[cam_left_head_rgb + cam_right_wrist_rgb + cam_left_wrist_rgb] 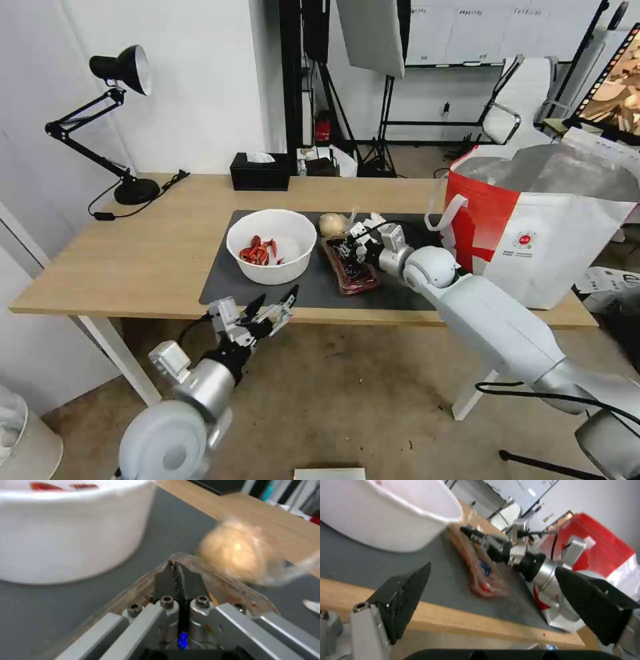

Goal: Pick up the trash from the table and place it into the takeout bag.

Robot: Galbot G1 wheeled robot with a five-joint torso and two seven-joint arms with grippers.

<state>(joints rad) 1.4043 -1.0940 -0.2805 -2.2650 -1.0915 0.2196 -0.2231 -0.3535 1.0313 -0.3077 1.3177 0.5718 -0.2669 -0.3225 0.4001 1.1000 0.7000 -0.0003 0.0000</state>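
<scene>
Hovering w/ jaws spread off the table's (133, 253) near edge, left gripper (270, 311) moves; bowl (271, 245), container (350, 267), wrapped lump (333, 223) all on mat. Right gripper (351, 245) pinched onto container. Takeout bag (533, 227) far right, nothing visibly bagged.

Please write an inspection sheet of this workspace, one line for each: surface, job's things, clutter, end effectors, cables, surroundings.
Surface: wooden table with dark grey mat.
Job's things: white bowl with red scraps, clear container and wrapped beige lump on the mat; takeout bag upright on the table's right end, open.
Clutter: black tissue box, black desk lamp.
End effectors: left end effector open, off the table's front edge; right end effector shut on the container's edge.
Cables: lamp cord on the table.
Surroundings: white office chair, light stands behind.
</scene>
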